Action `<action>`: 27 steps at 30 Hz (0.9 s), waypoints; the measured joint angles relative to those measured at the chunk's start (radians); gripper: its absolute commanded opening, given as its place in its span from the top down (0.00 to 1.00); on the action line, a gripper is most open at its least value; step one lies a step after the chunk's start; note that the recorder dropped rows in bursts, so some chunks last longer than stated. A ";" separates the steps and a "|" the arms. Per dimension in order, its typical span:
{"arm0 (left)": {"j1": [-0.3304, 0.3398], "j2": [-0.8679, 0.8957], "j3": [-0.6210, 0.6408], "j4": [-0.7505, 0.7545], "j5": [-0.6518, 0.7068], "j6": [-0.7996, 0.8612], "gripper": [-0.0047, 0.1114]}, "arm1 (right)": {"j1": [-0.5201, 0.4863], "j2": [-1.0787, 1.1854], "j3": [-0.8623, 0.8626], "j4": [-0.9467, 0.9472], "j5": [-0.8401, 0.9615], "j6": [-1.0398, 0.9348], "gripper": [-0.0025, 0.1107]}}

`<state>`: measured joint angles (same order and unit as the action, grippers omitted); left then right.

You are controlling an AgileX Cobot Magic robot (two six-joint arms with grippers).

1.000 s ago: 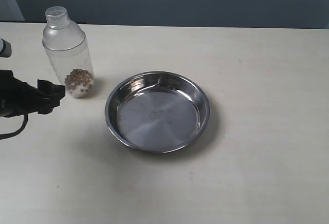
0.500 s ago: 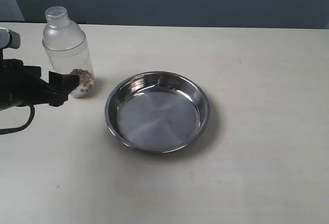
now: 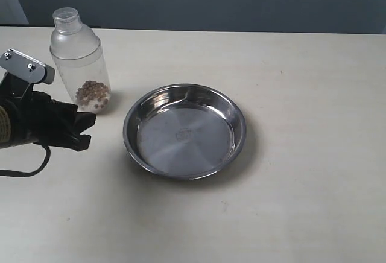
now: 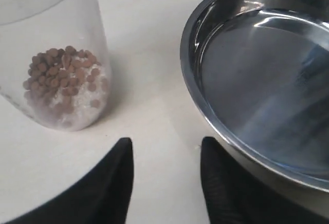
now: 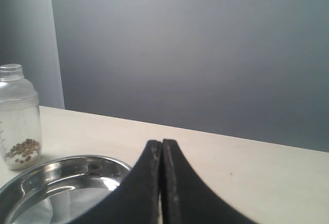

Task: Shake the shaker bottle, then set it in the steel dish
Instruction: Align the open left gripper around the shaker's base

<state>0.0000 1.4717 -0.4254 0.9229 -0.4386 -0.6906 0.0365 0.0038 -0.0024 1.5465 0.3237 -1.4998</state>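
The shaker bottle (image 3: 79,61) stands upright on the table at the back left, with brown and whitish grains at its bottom (image 4: 64,88). It also shows in the right wrist view (image 5: 19,118). The steel dish (image 3: 184,130) lies to its right, its rim (image 4: 205,116) close to one of my left fingers. My left gripper (image 3: 83,131) is open and holds nothing; it hovers low in front of the bottle, between bottle and dish (image 4: 164,149). My right gripper (image 5: 162,144) is shut with nothing in it, out of the exterior view, facing the dish (image 5: 61,183).
The pale table (image 3: 301,94) stretches wide to the right of the dish and in front of it. A dark grey wall (image 3: 211,0) runs behind the table's back edge. A black cable (image 3: 24,169) trails from my left arm.
My left gripper has moved right and toward the front, from beside the bottle's left to a spot in front of its base. Bottle and dish have not moved.
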 measured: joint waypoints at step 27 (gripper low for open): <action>0.000 0.061 0.092 -0.562 -0.253 0.264 0.29 | 0.000 0.000 0.000 0.000 0.000 0.000 0.98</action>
<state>0.0000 1.5329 -0.3338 0.3610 -0.6917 -0.4265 0.0365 0.0038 -0.0024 1.5465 0.3237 -1.4998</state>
